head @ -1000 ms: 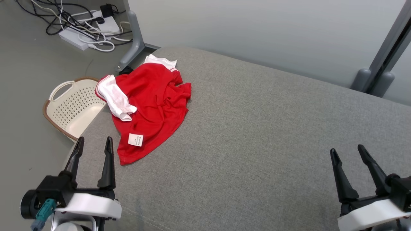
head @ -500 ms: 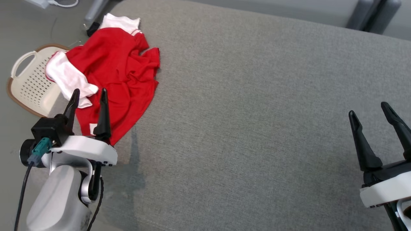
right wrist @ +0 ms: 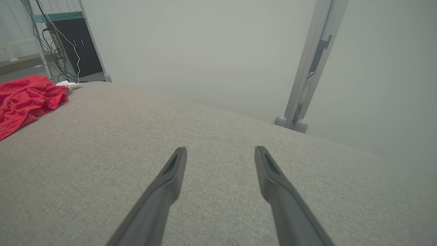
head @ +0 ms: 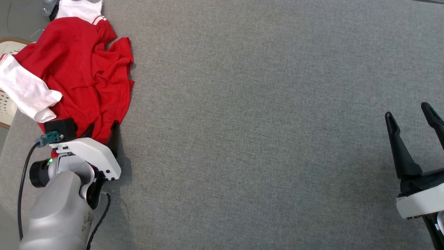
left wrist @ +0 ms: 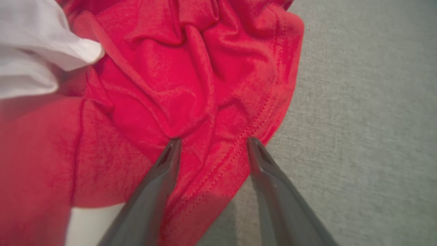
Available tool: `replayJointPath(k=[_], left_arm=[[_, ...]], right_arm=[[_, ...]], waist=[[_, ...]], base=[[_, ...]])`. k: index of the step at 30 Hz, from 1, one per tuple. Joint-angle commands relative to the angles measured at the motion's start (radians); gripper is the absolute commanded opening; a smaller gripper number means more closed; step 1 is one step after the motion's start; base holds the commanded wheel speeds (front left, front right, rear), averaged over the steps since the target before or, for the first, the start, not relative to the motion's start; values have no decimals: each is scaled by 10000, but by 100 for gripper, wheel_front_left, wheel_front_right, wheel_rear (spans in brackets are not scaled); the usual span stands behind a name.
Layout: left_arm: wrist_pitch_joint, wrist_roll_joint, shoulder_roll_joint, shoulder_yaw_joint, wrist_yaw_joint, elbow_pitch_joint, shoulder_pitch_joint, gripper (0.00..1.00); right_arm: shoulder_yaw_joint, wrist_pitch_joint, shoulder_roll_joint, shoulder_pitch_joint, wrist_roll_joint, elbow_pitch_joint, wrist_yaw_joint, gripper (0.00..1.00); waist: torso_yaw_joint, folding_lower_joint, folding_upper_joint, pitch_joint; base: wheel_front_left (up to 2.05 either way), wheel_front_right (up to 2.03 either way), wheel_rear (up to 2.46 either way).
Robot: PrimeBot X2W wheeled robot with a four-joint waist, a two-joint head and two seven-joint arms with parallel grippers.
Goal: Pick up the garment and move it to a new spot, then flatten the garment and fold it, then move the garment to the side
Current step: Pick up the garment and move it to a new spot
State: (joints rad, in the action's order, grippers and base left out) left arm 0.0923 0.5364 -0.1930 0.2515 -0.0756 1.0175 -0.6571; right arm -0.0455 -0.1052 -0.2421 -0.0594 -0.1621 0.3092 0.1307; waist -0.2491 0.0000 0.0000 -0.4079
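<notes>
Garment (head: 79,76): red, with white sleeves, crumpled in a heap at the far left of the grey padded surface (head: 260,121). One white sleeve (head: 26,92) lies folded across its left side. A second white part lies at its far end, near the top edge of the head view. Pale perforated basket (head: 6,111) just beyond the surface's left edge, partly hidden by the cloth.

Left gripper (head: 101,130): at the garment's near edge, fingers pointing into the red cloth, jaws spread wide. In the left wrist view the left gripper (left wrist: 214,143) straddles the stitched hem. One fingertip lies over a raised fold of the garment (left wrist: 191,75), the other right at the hem's outer edge where cloth meets grey surface. Red cloth fills the gap between the two fingers. Nothing pinched; cannot tell whether the tips press on the cloth or stand just above it.

Right gripper (head: 407,111): at the right side of the surface, well apart from the garment, jaws spread wide, nothing between them. In the right wrist view the right gripper (right wrist: 221,150) points over bare grey cloth, the garment (right wrist: 24,99) far off at that view's left edge
</notes>
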Motion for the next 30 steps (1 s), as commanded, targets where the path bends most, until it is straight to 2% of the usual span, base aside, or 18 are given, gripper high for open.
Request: replayJointPath(k=[1,4,9,14,20,26,30], left_arm=[[-200,-56,124,162,-56,525,105,0],[-45,-65,123,224,-136,812,26,0],[1288,-208,-88,119,130,860,-61,0],[1723,-254,-306,-198,292,50,505,0],[1726,-855,-486,-760,939,-2968,2442,0],[1648,-1225,-473,-556,1409,-5526,4608,0],[1153,-1298,-559,-422,1781,-7195,5697,0]], right_arm=[[-52,72,-23,-90,-23,-47,3,100],[-79,120,-21,-86,-18,-145,3,100],[-155,380,170,-52,-13,-391,3,100],[-138,644,483,117,-64,-813,3,100],[-71,988,940,540,-98,-1234,1,100],[11,1258,1340,978,-186,-1594,3,100],[26,1351,1518,1197,-217,-1724,3,100]], waist=[[12,0,0,-7],[27,0,0,31],[140,0,0,475],[434,0,0,1249],[881,0,0,2195],[1376,0,0,3097],[1658,0,0,3494]], base=[[0,0,0],[0,0,0],[0,0,0],[0,0,0],[0,0,0],[0,0,0],[0,0,0]])
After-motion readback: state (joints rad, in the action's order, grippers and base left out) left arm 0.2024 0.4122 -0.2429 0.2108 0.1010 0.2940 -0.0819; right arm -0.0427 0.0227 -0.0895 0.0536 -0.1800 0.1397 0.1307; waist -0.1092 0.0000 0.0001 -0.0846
